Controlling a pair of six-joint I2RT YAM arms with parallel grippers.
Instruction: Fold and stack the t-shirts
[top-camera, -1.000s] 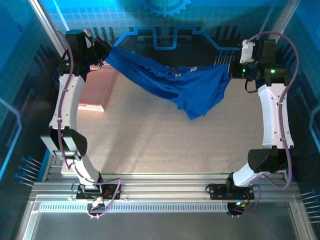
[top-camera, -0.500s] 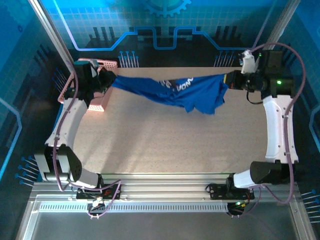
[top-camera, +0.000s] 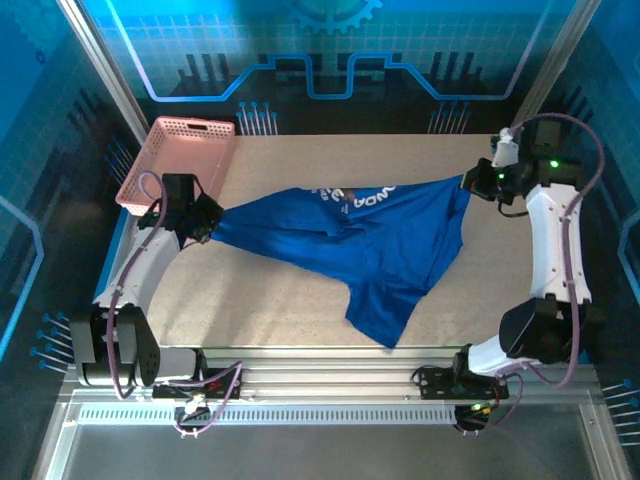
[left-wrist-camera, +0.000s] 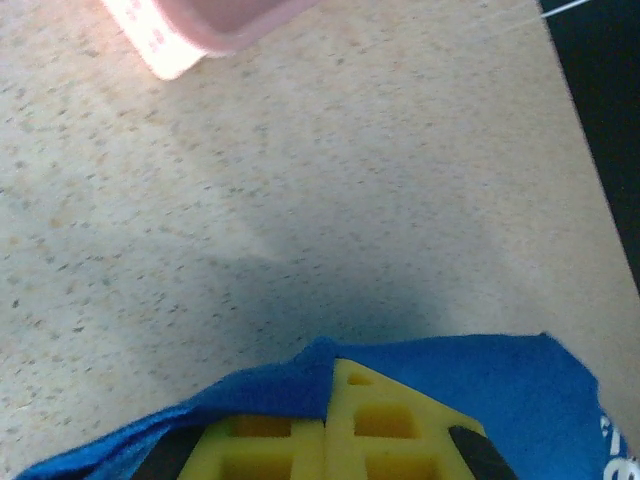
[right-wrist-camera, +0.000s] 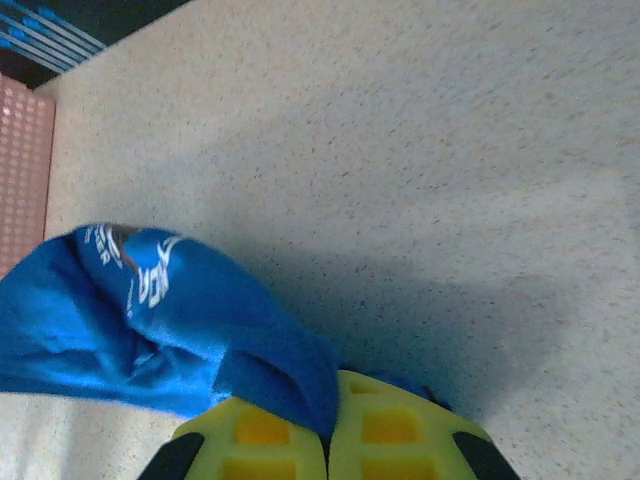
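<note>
Fig. My left fingers and right fingers, both clamped shut on the royal-blue printed cloth t-shirt, hold it stretched left-to-right between them, its body draped over the speckled tabletop.

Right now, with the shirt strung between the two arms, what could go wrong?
The left gripper and right gripper each pinch just a small bit of the shirt, so a harder pull might slip it free. The shirt is twisted and bunched, with one flap trailing toward the near edge of the table, so it may land creased rather than flat.
</note>
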